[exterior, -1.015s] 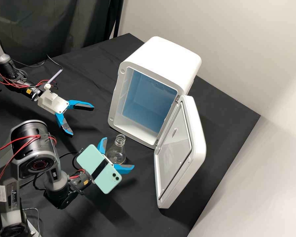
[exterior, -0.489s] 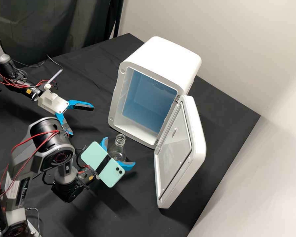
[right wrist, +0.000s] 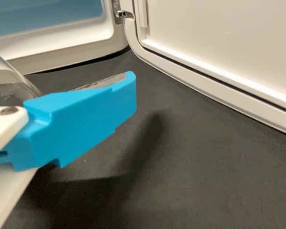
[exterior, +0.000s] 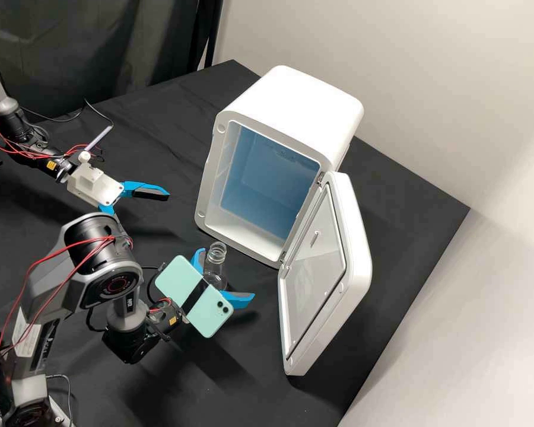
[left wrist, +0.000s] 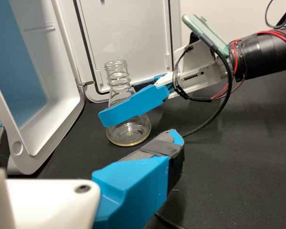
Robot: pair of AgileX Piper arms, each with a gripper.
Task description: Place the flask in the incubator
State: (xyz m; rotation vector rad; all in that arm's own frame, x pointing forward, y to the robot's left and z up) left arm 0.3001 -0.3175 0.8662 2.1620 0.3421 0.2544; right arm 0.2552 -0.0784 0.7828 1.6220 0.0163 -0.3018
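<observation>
Black matte bench [exterior: 160,118]; centre: clear glass conical flask [exterior: 216,264], ribbed neck, upright inside wide-spread right gripper [exterior: 221,279]. Left gripper [exterior: 137,206] agape, centre left. Glossy white boxy incubator [exterior: 291,110], door open.

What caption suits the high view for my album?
The open right tool straddles a glass flask standing before the open incubator.

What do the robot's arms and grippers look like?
The left arm and right arm are dark grey, with round joints and loose red wires. The left gripper and right gripper each have a white body and two bright blue fingers. A mint-green phone is strapped to the right wrist.
</observation>
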